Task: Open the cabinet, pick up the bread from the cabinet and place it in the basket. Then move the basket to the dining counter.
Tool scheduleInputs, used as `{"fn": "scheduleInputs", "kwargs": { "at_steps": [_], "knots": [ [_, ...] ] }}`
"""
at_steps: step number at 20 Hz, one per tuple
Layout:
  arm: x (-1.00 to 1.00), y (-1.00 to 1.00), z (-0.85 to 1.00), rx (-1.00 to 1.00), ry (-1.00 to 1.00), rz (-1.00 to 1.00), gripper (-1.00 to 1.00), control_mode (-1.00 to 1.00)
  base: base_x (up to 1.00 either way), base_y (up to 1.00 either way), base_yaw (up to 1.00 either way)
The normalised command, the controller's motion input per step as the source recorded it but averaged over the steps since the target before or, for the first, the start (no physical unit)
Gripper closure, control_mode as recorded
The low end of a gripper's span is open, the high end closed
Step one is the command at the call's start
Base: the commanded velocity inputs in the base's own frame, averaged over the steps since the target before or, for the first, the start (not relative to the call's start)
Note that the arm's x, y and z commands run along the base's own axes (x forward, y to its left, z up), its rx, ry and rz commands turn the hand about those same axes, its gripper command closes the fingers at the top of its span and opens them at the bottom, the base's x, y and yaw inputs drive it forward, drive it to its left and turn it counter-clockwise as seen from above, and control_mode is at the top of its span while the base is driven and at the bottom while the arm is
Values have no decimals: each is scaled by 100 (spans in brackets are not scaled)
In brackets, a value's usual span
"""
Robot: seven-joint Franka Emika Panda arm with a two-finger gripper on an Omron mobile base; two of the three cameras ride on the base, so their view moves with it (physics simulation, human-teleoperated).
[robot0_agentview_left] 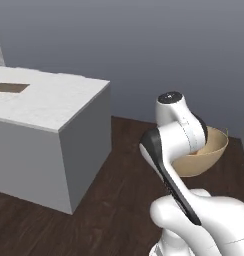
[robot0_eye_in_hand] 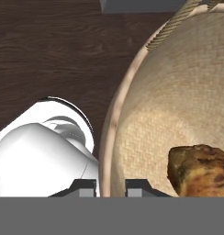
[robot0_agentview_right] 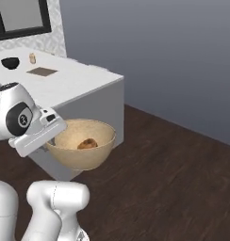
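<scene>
Between shut jaws — basket [robot0_eye_in_hand: 178,92] rim.

A plain blue-grey wall [robot0_agentview_left: 144,45] fills the upper part of the frame. Below it lies a dark brown wood-plank floor [robot0_agentview_right: 173,179]. At upper left in the right base view, a black-framed panel [robot0_agentview_right: 22,19] sits against a pale patterned backsplash [robot0_agentview_right: 55,28].

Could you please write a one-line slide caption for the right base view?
The gripper, shut on the basket rim, carries it with the bread inside, above the floor beside the dining counter.
</scene>
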Motion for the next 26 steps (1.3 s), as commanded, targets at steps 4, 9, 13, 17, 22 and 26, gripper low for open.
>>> {"fn": "scheduleInputs", "kwargs": {
  "at_steps": [4, 9, 13, 17, 22, 26],
  "knots": [
    [0, 0, 0, 0, 0, 0, 100, 100, 100, -1, 11],
    [0, 0, 0, 0, 0, 0, 100, 100, 100, 0, 18],
    [0, 0, 0, 0, 0, 0, 100, 100, 100, -7, 20],
    [0, 0, 0, 0, 0, 0, 100, 100, 100, -34, 27],
    [0, 0, 0, 0, 0, 0, 100, 100, 93, -89, 31],
    [0, 0, 0, 0, 0, 0, 100, 100, 94, -85, 39]
  ]
}}
